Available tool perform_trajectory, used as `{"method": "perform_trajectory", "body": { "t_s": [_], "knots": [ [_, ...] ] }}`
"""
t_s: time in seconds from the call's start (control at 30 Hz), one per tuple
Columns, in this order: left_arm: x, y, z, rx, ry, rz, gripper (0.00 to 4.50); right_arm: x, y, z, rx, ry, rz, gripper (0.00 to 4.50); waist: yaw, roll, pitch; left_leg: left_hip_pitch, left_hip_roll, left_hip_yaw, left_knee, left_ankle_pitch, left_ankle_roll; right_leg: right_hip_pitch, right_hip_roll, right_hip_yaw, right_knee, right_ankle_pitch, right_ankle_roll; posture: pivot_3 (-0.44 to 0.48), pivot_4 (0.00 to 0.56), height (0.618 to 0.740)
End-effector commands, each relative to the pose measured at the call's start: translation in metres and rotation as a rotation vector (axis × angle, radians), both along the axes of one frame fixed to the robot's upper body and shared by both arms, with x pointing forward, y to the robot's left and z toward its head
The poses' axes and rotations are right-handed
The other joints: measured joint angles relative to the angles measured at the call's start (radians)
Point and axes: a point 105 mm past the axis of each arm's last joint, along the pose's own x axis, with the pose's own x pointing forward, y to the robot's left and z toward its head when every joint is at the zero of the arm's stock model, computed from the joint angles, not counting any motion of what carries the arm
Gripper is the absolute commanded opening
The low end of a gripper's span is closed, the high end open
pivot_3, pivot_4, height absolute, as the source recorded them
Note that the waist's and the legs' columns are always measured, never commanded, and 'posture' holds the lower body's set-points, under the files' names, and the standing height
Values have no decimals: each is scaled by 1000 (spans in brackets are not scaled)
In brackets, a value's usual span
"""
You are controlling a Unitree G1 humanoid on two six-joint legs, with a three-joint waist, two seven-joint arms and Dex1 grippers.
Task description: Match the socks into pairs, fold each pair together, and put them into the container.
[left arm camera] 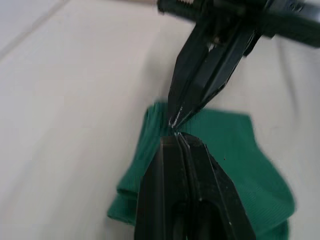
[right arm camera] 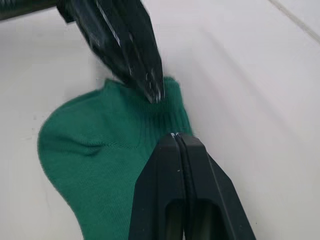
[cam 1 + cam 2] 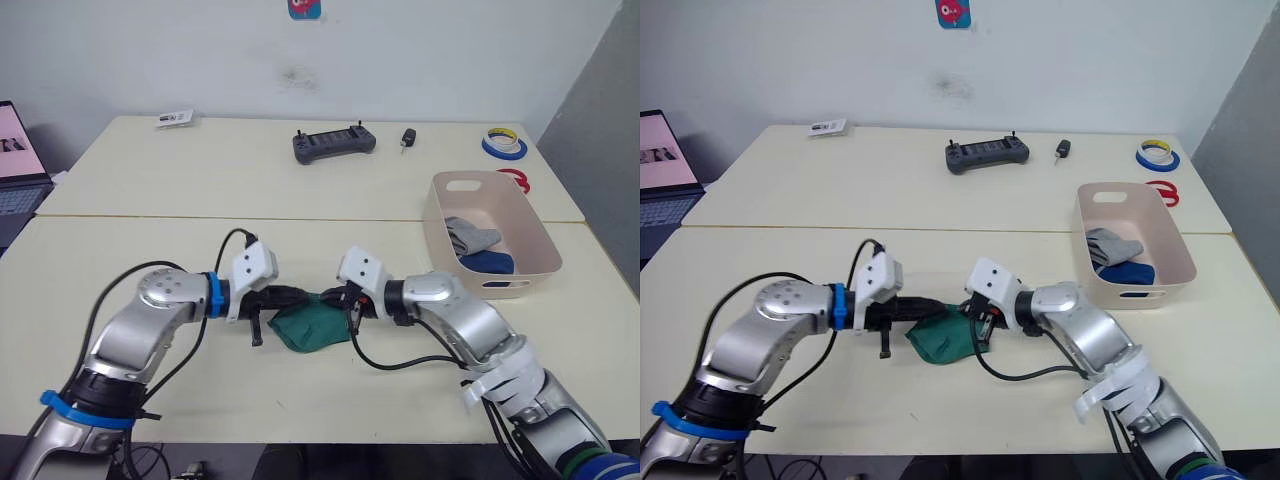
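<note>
At table front, left gripper (image 3: 300, 296) and right gripper (image 3: 327, 297) both pressed together, tips meeting over green sock (image 3: 312, 328); bin (image 3: 490, 232) well apart.

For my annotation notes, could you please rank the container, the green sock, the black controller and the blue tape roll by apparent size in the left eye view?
1. container
2. green sock and black controller, too alike to separate
3. blue tape roll

The green sock is held above the counter (image 3: 150, 190), near its front edge. The container (image 3: 490, 232) sits well to its right and further back, holding two more sock bundles (image 3: 480, 247). A controller (image 3: 334, 144), key fob (image 3: 408, 137) and tape rolls (image 3: 503, 144) lie behind.
</note>
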Motion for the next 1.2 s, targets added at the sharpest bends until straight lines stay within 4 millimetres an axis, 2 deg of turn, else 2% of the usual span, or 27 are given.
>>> {"method": "perform_trajectory", "body": {
  "t_s": [0.03, 0.17, 0.27, 0.33, 0.43, 0.5, 0.6, 0.73, 0.83, 0.93, 1.03, 1.2],
  "knots": [
    [12, 10, -13, 69, -29, 43, 0, 4, -3, 0, -26, -39, 4, 57, 2, 0, 0, 0, 0, 0, 0, 0, 0, 0, 0, 0, 0, 0, 0, 0, 150, 740],
    [15, 23, -22, 113, -40, 64, 0, 5, -18, -4, -58, -37, -12, 57, 2, 0, 0, 0, 0, 0, 1, 0, 0, 0, -1, 0, 0, 0, 0, 0, 150, 740],
    [11, 27, -11, 67, -47, 59, 0, 6, -31, 1, -62, -62, -19, 57, 2, 0, 0, 0, 0, 0, 1, 0, 0, 1, -1, 0, 0, 0, 0, 0, 150, 740],
    [6, 25, 2, 35, -70, 22, 0, 2, -31, 13, -23, -99, 7, 57, 0, 0, 0, 0, 0, 0, 0, 0, 0, 1, -1, 0, 0, 0, 0, 0, 150, 740],
    [-10, 10, 25, -28, -75, -71, 0, -10, -22, 29, 39, -121, 69, 57, 0, 0, 0, 0, 1, -1, 0, 0, 0, 0, -1, 0, 0, 0, 0, 0, 150, 740],
    [-19, 2, 27, -15, -66, -123, 0, -17, -14, 31, 52, -116, 107, 57, 1, 0, 0, -1, 1, -1, 0, 0, 0, 1, -1, 0, 0, 0, 0, 0, 150, 740],
    [-22, -2, 18, 5, -51, -119, 0, -27, -2, 23, 48, -92, 157, 57, 1, 0, 0, 0, 0, -1, 0, 0, 0, 1, -1, 1, 0, 0, 0, 0, 150, 740],
    [-20, 4, -9, 55, -10, -79, 0, -37, 5, 4, -7, -56, 209, 57, 1, 0, 0, 0, 0, -1, 0, 0, 0, 1, -1, 0, 0, 0, 0, 0, 150, 740],
    [-18, 17, -29, 114, 11, -42, 0, -38, 2, -7, -46, -37, 204, 57, 1, 0, 0, 0, 0, -1, 0, 0, 0, 1, -1, 0, 0, 0, 0, 0, 150, 740],
    [-17, 29, -37, 130, 21, -8, 0, -34, -11, -13, -98, -40, 173, 57, 2, 0, 0, 0, 0, -1, 1, 0, 0, 1, -1, 0, 0, 0, 0, 0, 150, 740],
    [-17, 36, -36, 131, 19, 1, 0, -31, -25, -14, -131, -47, 146, 57, 1, 0, 0, 1, 0, -1, 0, 0, 0, 1, -1, 0, 0, 0, 0, 0, 150, 740],
    [-22, 29, -10, 23, 6, -4, 0, -39, -36, 4, -63, -3, 130, 57, 0, 0, 0, 1, 1, -2, 0, 0, 0, 1, 0, 0, 0, 0, 0, 0, 150, 740]
  ]
}}
